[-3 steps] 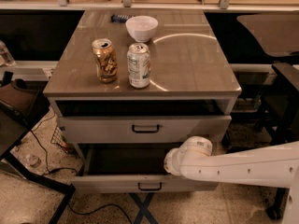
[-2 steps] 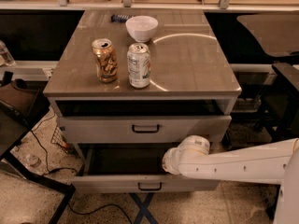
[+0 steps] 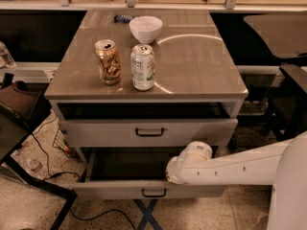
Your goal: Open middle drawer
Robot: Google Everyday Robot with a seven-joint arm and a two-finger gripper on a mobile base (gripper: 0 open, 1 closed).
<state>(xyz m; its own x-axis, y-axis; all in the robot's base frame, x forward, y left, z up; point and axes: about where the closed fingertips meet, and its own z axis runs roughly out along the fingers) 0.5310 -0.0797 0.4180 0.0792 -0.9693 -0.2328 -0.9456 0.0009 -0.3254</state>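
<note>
Middle drawer [image 3: 120, 189] pulled out under the taller-fronted drawer [image 3: 96, 132], white arm [image 3: 240, 166] crossing it from the right, gripper [image 3: 172, 172] low inside by its front panel (grasping or released, cannot tell), two cans [image 3: 108, 61] [image 3: 143, 66] on top.

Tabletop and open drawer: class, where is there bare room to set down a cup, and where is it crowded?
Free: the tabletop's right half, from white can and bowl to the right edge. Crowded: left-centre, around the brown can. The middle drawer looks bare at left; the gripper occupies its right.
</note>
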